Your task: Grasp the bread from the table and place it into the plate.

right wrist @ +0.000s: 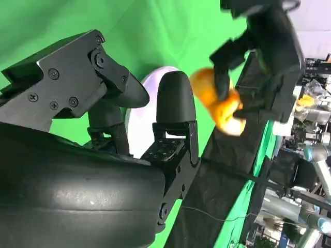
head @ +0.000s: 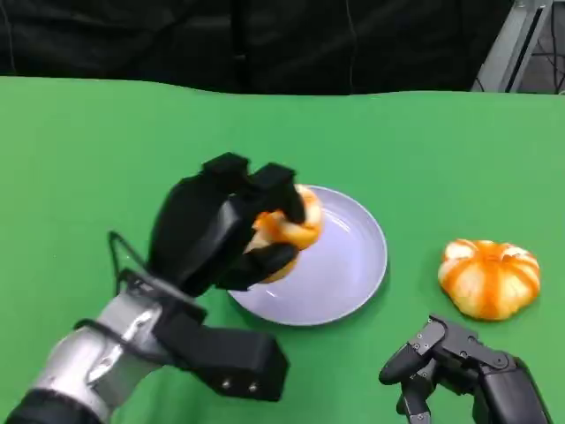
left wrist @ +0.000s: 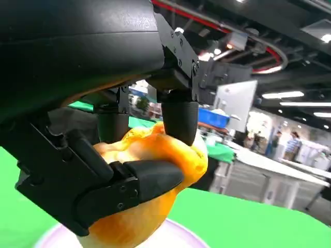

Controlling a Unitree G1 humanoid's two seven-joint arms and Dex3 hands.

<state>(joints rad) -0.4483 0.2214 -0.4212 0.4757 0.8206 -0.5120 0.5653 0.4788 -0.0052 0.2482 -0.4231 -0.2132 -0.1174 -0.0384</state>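
Nearest you, at the lower right of the head view, your right hand [head: 441,362] rests low over the green table [head: 79,177], its fingers loosely apart and holding nothing; in the right wrist view those fingers [right wrist: 173,111] stand spread with green cloth and the plate's pale rim beyond them. Just beyond that hand, a second bread roll [head: 489,277], orange and ridged, lies on the cloth well right of the plate.

At the lower left, your silver left forearm runs up to your left hand [head: 221,230], which grips the bread [head: 287,231]. The left wrist view shows fingers pressing the bread [left wrist: 150,181] from above and another closing on it from below. The bread hangs over the near-left part of the lavender plate [head: 349,265]; you cannot tell whether it touches the plate. Its longer dimension appears to run roughly up and down in the wrist view, though the fingers hide much of it.

Farther back, the green surface ends at a dark curtain, with a grey metal frame [head: 516,44] at the far right.
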